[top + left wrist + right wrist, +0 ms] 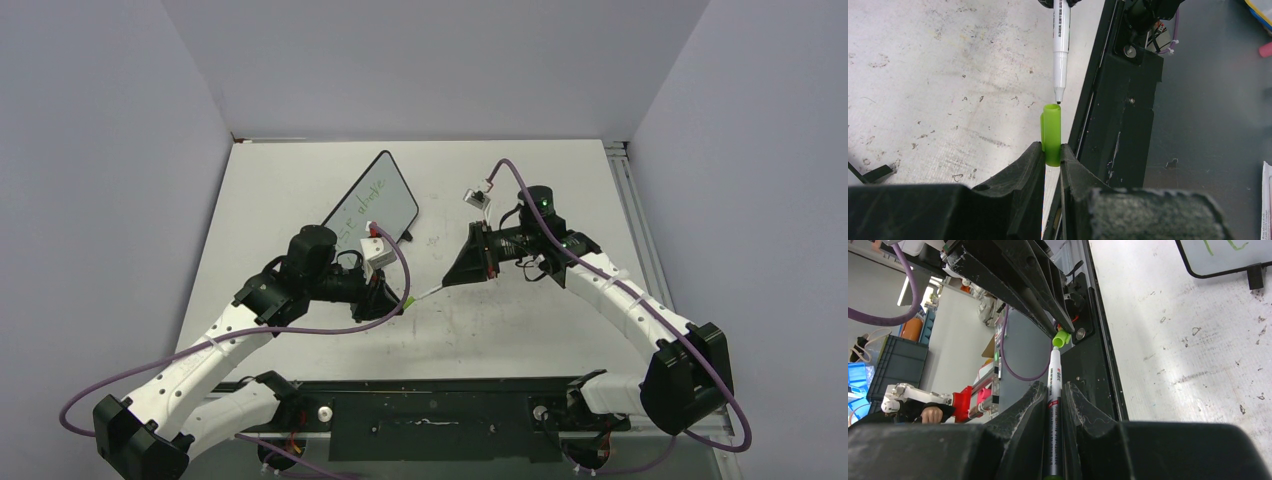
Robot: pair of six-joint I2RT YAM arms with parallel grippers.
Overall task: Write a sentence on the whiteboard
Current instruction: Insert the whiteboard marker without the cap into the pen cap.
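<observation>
The whiteboard point(378, 200) stands tilted at the back left of the table, with the green sentence point(357, 208) on it; its corner point(1198, 265) shows in the right wrist view. My left gripper point(1052, 149) is shut on a green marker cap point(1051, 131), open end facing away. My right gripper point(1054, 390) is shut on the white marker point(1053, 375). The marker point(1061, 45) points tip-first at the cap's mouth, its tip just short of it. In the top view the two grippers point(392, 302) point(452, 278) face each other mid-table, with the cap point(408, 305) and marker point(430, 292) between them.
A black rail point(430, 410) runs along the table's near edge. The white tabletop point(500, 330) is scuffed. The board's small black foot point(1256, 276) stands on the table. Grey walls close in the left, back and right sides.
</observation>
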